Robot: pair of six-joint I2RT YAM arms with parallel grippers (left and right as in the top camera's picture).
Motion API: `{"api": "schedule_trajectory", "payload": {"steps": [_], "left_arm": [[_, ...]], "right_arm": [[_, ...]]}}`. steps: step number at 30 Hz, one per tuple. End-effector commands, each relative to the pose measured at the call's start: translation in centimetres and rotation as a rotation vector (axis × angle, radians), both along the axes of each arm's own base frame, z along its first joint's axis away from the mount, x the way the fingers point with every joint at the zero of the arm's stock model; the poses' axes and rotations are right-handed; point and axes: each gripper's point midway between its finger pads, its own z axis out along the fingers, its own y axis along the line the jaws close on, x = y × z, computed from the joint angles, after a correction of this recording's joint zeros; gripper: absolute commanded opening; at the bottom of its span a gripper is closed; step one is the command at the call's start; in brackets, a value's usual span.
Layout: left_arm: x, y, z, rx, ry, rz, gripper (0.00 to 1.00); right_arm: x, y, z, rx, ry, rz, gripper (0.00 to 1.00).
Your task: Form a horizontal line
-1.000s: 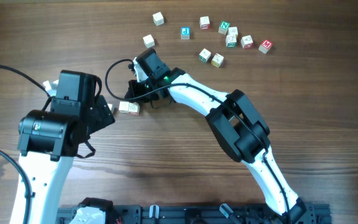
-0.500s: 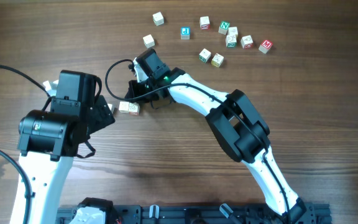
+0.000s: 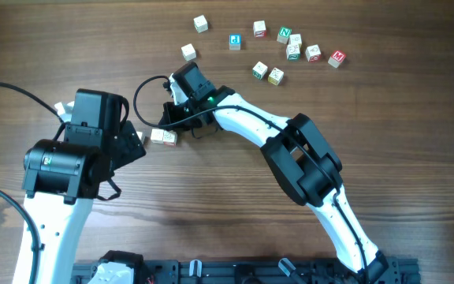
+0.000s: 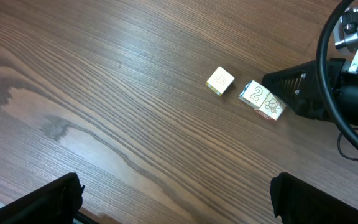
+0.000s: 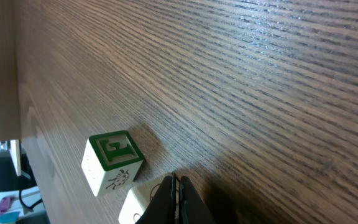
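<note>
Brown grained bench (image 3: 211, 205), cream wood with coloured marks on it.

The bench is mid-brown with darker streaks of grain. Ahead of the black left jaws, the horizontal line (image 4: 261, 99) is cream, one face bearing a dark 2 and its neighbour a dark line drawing. The single cube (image 4: 220, 81) beside it is cream with a pale mark (too faint to read). Just beside the black right jaws, a cream cube (image 5: 112, 163) shows a green framed letter on one face and a black sketch on another. Well beyond the right jaws lie a blue-lettered cube (image 3: 235, 41), a green-lettered cube (image 3: 284, 35), a red-lettered cube (image 3: 336, 57) and a yellowish cube (image 3: 276, 76).
</note>
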Motion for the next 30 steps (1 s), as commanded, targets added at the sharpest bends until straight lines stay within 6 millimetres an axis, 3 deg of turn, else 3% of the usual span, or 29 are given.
{"api": "schedule_trajectory", "payload": {"steps": [1, 13, 18, 23, 26, 30], "left_arm": [[0.0, 0.1, -0.1, -0.006, 0.002, 0.017, 1.0], [0.0, 0.1, -0.1, -0.006, 0.002, 0.017, 1.0], [0.0, 0.1, -0.1, -0.006, 0.002, 0.016, 1.0], [0.0, 0.1, -0.1, -0.006, 0.002, 0.017, 1.0], [0.0, 0.1, -0.1, -0.006, 0.002, 0.017, 1.0], [0.9, 0.8, 0.5, 0.039, -0.042, 0.033, 1.0]], "right_arm": [[-0.3, 0.6, -0.1, 0.013, 0.016, 0.012, 0.05], [-0.2, 0.5, -0.1, 0.009, 0.012, 0.011, 0.05], [2.1, -0.5, 0.3, 0.015, -0.025, -0.044, 0.05], [4.8, -2.4, 3.0, 0.03, -0.124, -0.055, 0.05], [6.8, -4.7, 4.9, -0.015, -0.179, -0.117, 0.05], [8.5, -8.6, 4.5, -0.076, -0.131, -0.195, 0.05]]}}
